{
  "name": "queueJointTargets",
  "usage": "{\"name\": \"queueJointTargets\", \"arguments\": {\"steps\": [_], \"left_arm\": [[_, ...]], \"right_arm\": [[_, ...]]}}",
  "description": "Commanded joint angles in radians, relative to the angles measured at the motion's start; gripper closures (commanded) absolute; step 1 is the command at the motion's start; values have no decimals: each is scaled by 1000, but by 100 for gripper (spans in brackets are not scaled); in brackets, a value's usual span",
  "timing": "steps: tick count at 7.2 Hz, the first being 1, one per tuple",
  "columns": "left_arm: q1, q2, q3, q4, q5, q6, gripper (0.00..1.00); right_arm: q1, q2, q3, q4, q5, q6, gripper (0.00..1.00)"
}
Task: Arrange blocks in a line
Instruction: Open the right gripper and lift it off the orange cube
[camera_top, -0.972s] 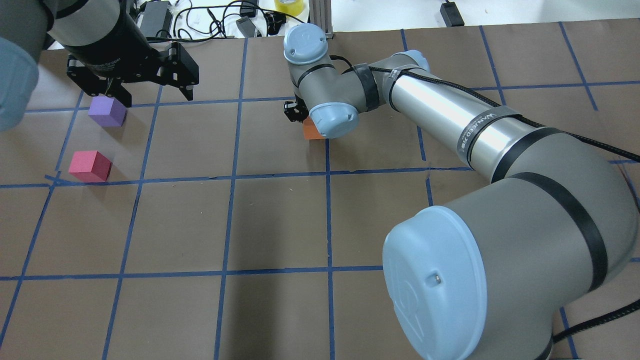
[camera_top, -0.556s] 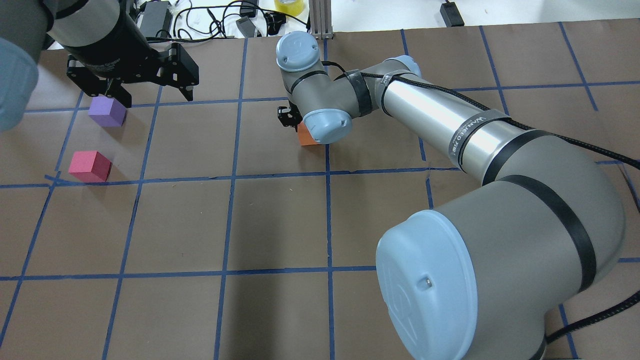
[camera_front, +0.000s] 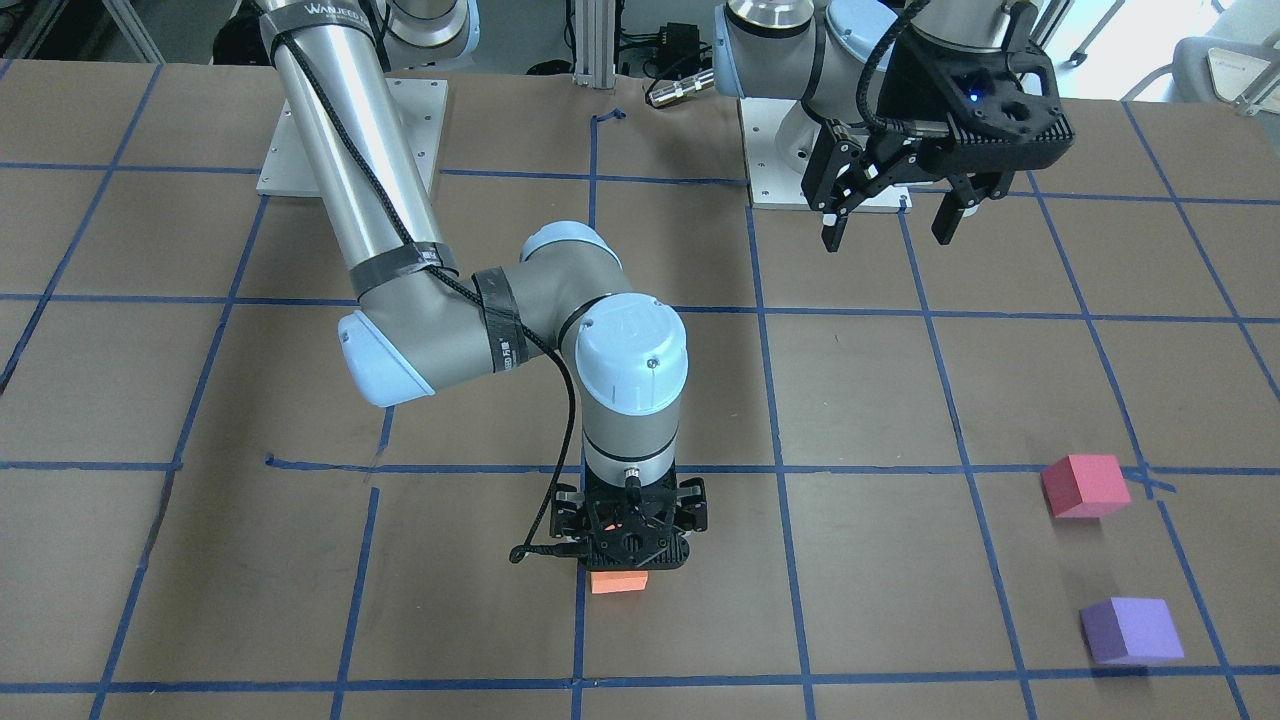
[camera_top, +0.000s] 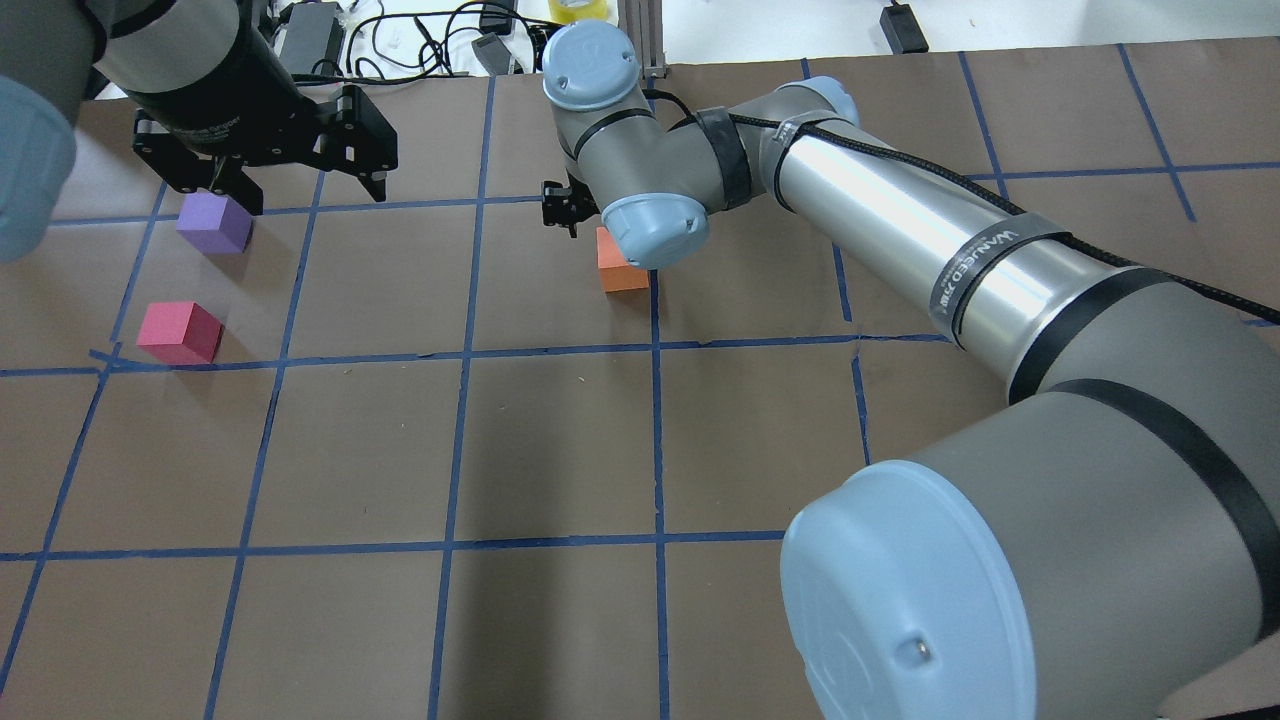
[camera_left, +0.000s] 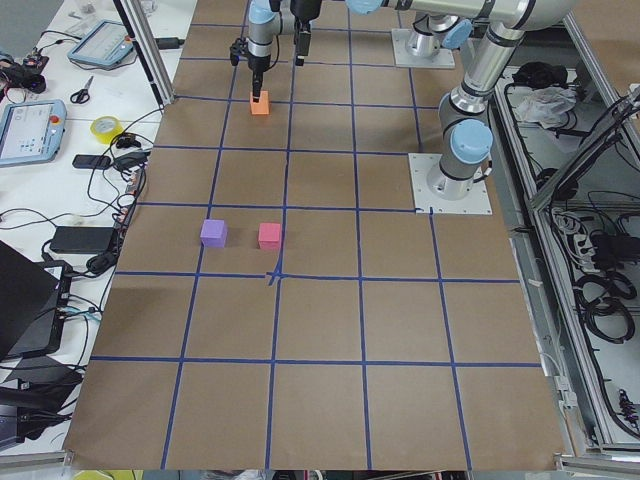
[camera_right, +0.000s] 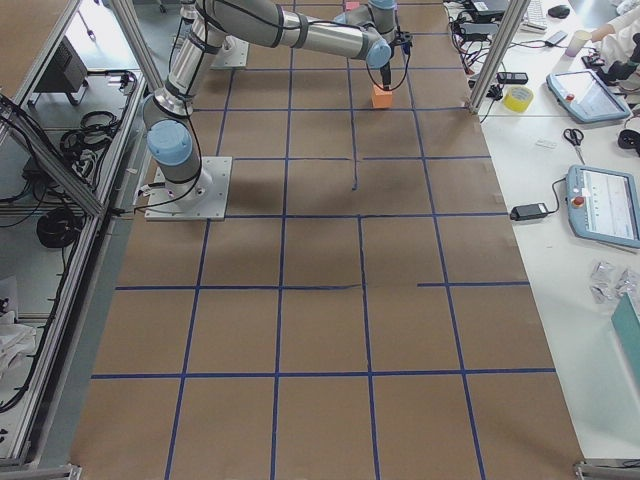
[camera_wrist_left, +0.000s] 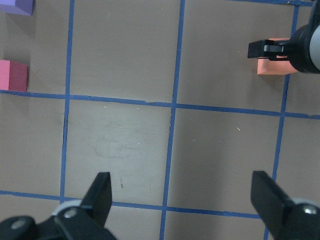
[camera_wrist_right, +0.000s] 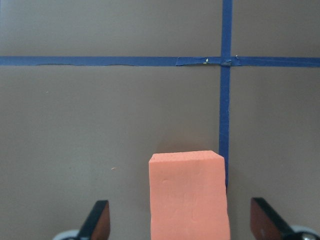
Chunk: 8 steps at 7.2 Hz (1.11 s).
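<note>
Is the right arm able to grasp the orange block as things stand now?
Probably yes: the right gripper hangs over the orange block, its open fingers on either side, nothing between.

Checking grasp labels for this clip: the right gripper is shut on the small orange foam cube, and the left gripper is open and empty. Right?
Not quite. The right gripper is open, not shut on the small orange foam cube: the right wrist-mounted view shows both fingers clear of its sides. The left gripper is open and empty, as stated.
</note>
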Motion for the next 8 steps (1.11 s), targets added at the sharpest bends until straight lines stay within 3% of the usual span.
{"name": "queueJointTargets", "arguments": {"steps": [1, 3, 5, 8], "left_arm": [[53, -20, 16, 4, -18, 5, 0], [97, -50, -33, 8, -18, 9, 0], [94, -108, -44, 28, -17, -3, 0], [89, -188, -90, 79, -17, -24, 0]], "right_arm": [[-25, -71, 0, 92, -1, 2, 0], [-149, -210, 12, 268, -12, -59, 0], [-334, -301, 21, 356, -5, -364, 0], [-371, -434, 24, 546, -13, -374, 0]]}}
